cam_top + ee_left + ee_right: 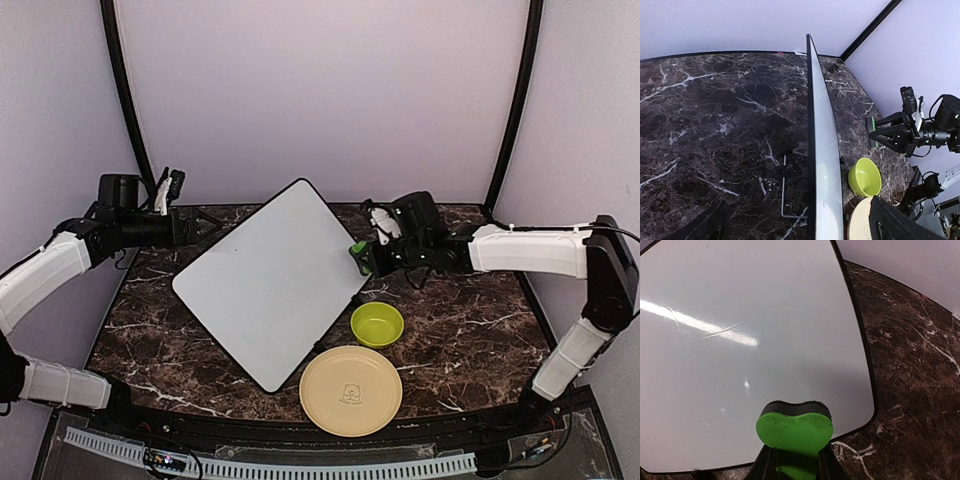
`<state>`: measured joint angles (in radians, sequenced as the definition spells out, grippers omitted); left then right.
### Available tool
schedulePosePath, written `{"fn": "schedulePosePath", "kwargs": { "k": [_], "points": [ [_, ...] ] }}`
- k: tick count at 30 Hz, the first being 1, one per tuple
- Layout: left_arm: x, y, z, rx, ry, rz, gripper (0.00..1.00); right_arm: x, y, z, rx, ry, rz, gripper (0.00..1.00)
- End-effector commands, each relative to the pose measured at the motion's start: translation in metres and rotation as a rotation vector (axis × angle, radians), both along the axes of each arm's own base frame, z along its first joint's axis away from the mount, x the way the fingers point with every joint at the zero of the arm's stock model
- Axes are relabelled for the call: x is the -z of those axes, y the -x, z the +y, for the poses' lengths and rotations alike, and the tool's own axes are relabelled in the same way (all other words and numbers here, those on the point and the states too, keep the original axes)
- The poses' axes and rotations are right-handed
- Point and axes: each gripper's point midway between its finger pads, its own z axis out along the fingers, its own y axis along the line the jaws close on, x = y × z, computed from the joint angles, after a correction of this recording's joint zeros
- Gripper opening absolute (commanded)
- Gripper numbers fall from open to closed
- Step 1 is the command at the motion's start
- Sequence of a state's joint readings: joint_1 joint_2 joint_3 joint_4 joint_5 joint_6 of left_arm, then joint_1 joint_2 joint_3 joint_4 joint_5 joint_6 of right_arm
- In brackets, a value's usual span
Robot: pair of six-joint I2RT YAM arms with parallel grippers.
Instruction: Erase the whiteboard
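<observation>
Right gripper: closed on 1 green eraser, black felt side facing the board. It sits at the board's right edge. Can't tell whether the felt is touching; it looks just off the surface.

Left gripper: fingers spread wide, holding nothing, pointed at the board's upper-left edge and close to it, not touching as far as I can see.

The whiteboard is mid-table, rotated to a diamond and tilted up on a wire stand. The left wrist view sees it edge-on.

Progress, my read: basically done. No marker lines show on the face in the top or right wrist views. All that shows is a glare streak plus 2 thin faint curls beside it, which could be residue or reflection; can't tell. What's left: maybe 1 check pass over that patch, then park the eraser.

Count:
- 1 whiteboard
- 1 eraser
- 1 stand
- 1 lime bowl, just off the board's lower-right edge
- 1 beige plate, near the front edge
- 2 arms
</observation>
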<state>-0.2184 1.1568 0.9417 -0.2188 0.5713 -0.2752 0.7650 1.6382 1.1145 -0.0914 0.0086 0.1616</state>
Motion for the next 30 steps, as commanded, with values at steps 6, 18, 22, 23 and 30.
{"fn": "schedulePosePath", "kwargs": {
  "k": [6,18,22,23,30],
  "points": [
    [-0.028,-0.027,0.065,-0.290,0.020,-0.009,0.99,0.025,-0.001,-0.105,0.294,0.011,0.127,0.00],
    [0.001,-0.037,0.081,-0.404,0.000,0.040,0.99,0.102,0.014,-0.154,0.472,0.169,0.263,0.16],
    [0.007,-0.040,0.080,-0.401,0.003,0.061,0.99,0.113,0.015,-0.155,0.474,0.188,0.282,0.34],
    [0.009,-0.040,0.080,-0.398,0.003,0.067,0.99,0.112,0.014,-0.154,0.475,0.188,0.279,0.38],
    [0.011,-0.038,0.078,-0.386,0.005,0.072,0.99,0.093,0.007,-0.151,0.474,0.166,0.248,0.66]
  ]
}}
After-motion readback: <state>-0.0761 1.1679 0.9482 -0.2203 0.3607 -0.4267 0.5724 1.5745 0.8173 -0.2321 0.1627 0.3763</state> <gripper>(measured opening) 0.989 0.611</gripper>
